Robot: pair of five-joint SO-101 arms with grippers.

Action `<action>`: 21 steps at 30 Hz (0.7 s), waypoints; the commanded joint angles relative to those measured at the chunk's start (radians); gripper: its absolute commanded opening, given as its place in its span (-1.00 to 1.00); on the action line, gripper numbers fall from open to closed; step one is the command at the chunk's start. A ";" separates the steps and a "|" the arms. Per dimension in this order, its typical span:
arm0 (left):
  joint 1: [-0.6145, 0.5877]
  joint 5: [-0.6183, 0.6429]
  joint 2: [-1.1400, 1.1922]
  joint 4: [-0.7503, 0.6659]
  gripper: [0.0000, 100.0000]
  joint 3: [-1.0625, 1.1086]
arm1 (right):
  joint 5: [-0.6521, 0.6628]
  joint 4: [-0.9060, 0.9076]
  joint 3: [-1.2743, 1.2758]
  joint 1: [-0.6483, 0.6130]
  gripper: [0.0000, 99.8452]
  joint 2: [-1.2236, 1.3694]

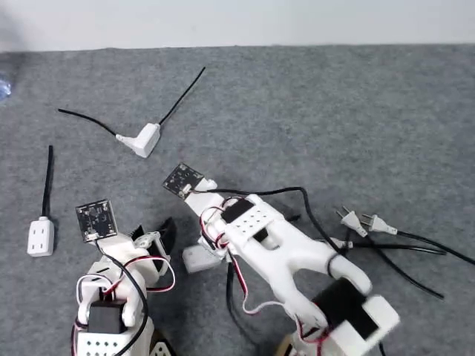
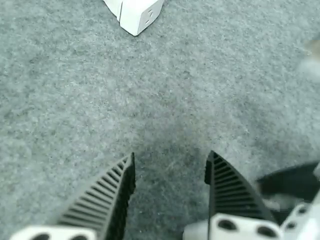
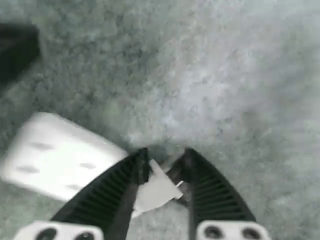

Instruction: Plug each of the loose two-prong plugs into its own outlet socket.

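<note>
My right gripper [image 3: 166, 155] is closing on a white outlet block, low over the carpet. The block lies with its slots facing up; in the high view this block [image 1: 198, 258] sits under the right arm's front end. My left gripper [image 2: 171, 160] is open above bare carpet, nothing between its fingers. Beyond it lies a second white outlet [image 2: 135, 12], seen in the high view [image 1: 145, 139] with thin black cables. A third outlet [image 1: 41, 236] lies at the far left. Two loose plugs [image 1: 361, 220] rest at the right.
Black cords [image 1: 415, 248] trail from the loose plugs toward the right edge and cross near the right arm's base. The grey carpet [image 1: 312, 111] stretches open at the back and right. A dark part of the other arm [image 2: 290, 180] shows beside my left gripper.
</note>
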 commanded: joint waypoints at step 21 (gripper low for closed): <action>-0.003 -0.014 -0.012 0.003 -0.56 -0.010 | 0.618 0.213 -0.242 0.142 -0.98 -0.183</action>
